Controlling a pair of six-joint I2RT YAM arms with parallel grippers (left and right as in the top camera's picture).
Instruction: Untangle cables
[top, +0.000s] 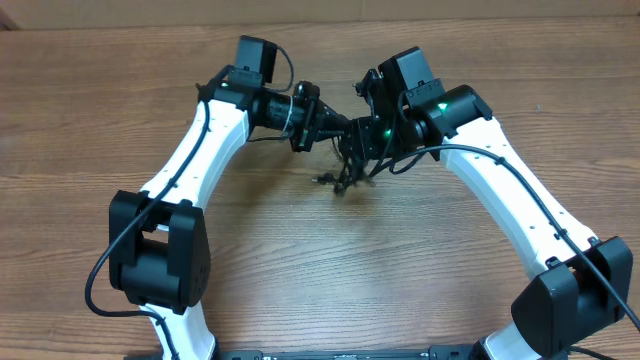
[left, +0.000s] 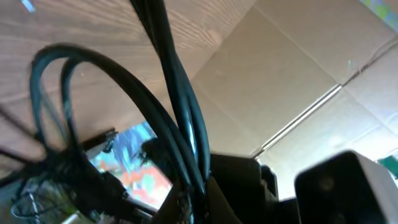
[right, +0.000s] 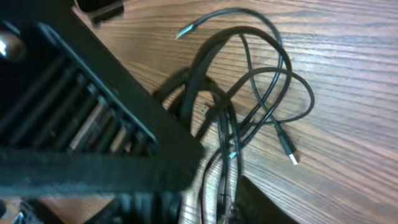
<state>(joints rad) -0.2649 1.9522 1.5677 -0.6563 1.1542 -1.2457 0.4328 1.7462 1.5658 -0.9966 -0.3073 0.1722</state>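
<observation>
The cables are a small knotted bundle of thin black cords hanging between my two grippers above the table's middle. My left gripper and right gripper meet closely over the bundle. In the left wrist view, thick-looking black strands run down towards the left jaws, which are shut but empty. In the right wrist view, looped cords with a metal-tipped plug lie on the wood, and several strands run into the right jaws, partly open around them.
The wooden table spreads all round. A tiled surface lies beyond it. The left arm's black body fills the left of the right wrist view, very close to the right gripper.
</observation>
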